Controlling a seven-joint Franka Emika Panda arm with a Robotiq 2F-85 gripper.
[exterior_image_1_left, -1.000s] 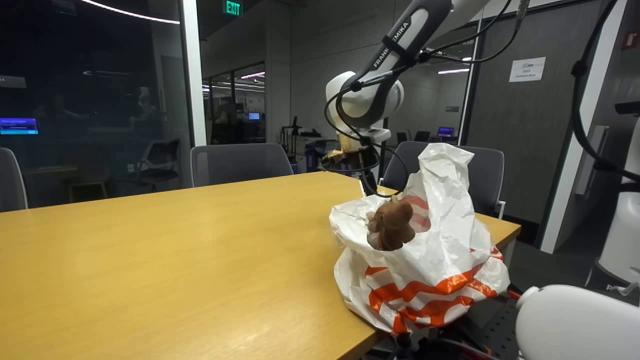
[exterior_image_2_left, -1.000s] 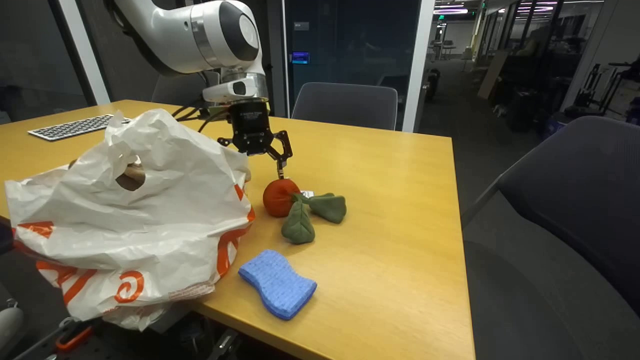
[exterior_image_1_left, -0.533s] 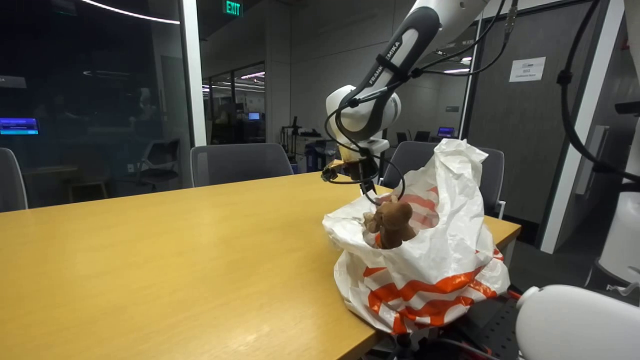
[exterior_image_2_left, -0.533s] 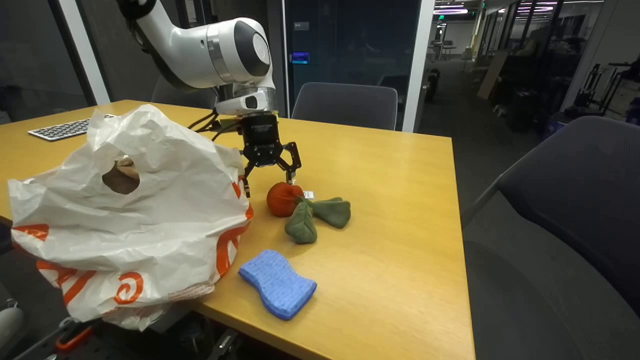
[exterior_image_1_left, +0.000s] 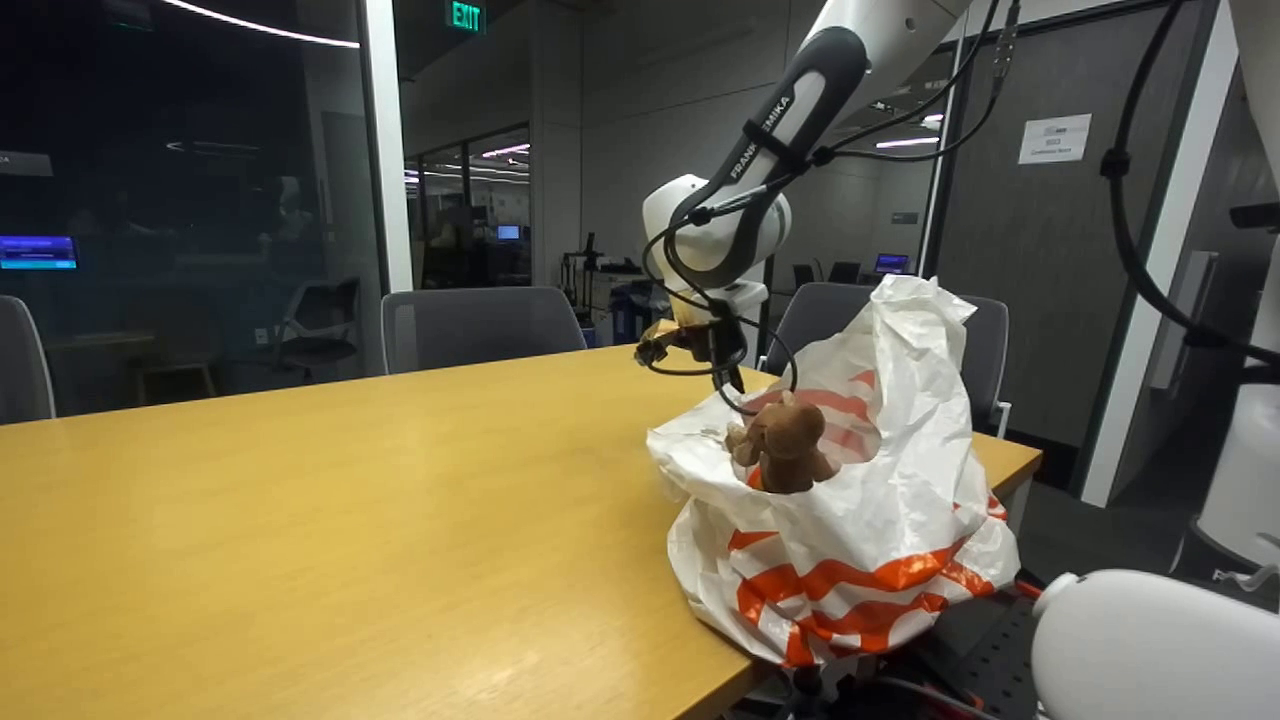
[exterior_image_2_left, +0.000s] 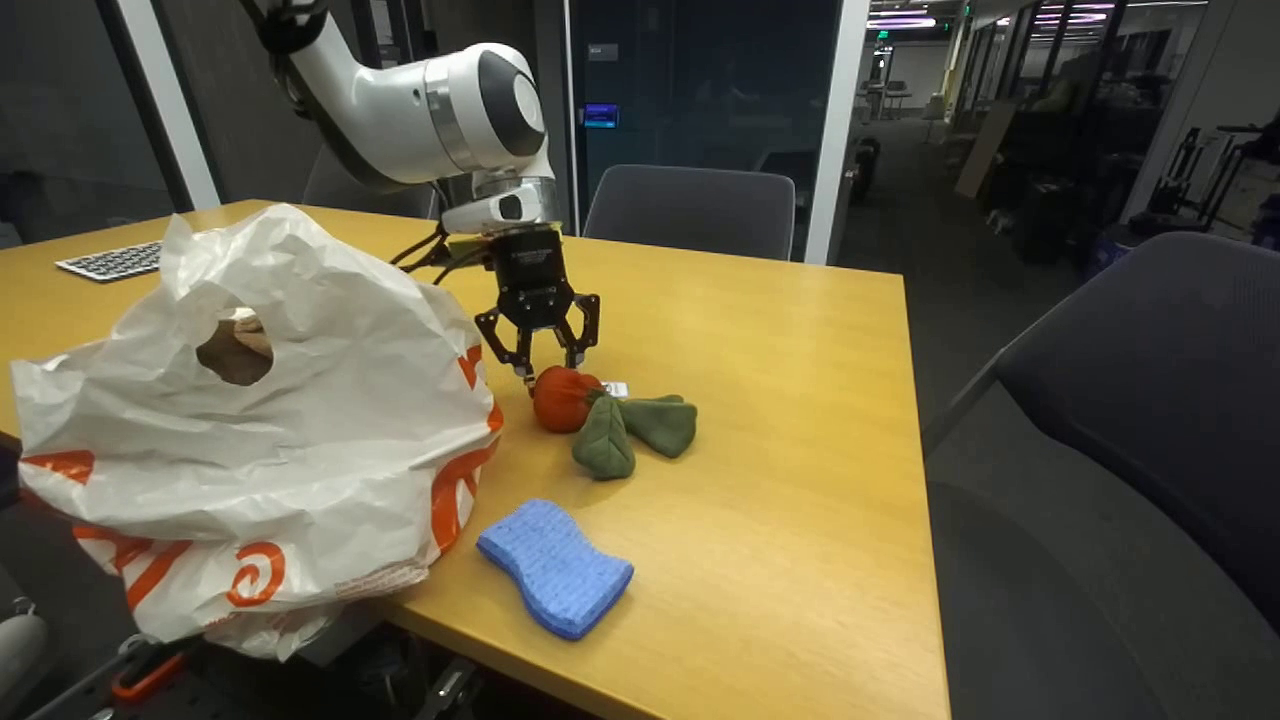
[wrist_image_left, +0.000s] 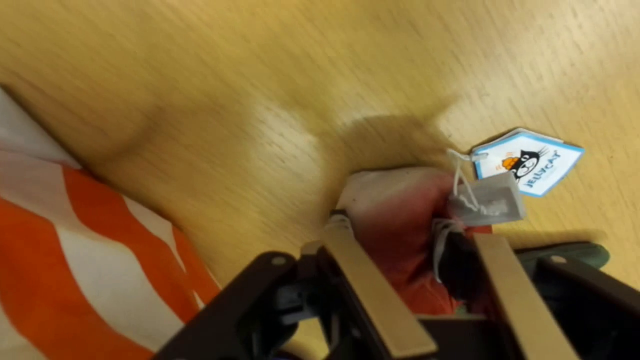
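In an exterior view a round red plush vegetable (exterior_image_2_left: 565, 404) with green cloth leaves (exterior_image_2_left: 604, 440) lies on the table. My gripper (exterior_image_2_left: 553, 374) points down at it, its fingertips low against the back and side. In the wrist view the red and pale plush body (wrist_image_left: 400, 200) fills the space between the fingers (wrist_image_left: 380, 300); both tips touch the cloth, which creases near the right one. A white paper tag (wrist_image_left: 530, 162) on a string lies beside it. In an exterior view the white bag hides the plush and my fingertips.
A white plastic bag with orange print (exterior_image_2_left: 340, 500) stands close beside the gripper at the table's edge, a brown plush toy (exterior_image_1_left: 790, 445) showing in its mouth. A blue sponge (exterior_image_2_left: 555, 570) lies near the front edge. A keyboard (exterior_image_2_left: 115, 260) is at the back.
My gripper has come down toward the plush, its far finger swinging in from beside the bag as the jaws narrow. The bag's top has shifted slightly; the plush has barely moved.
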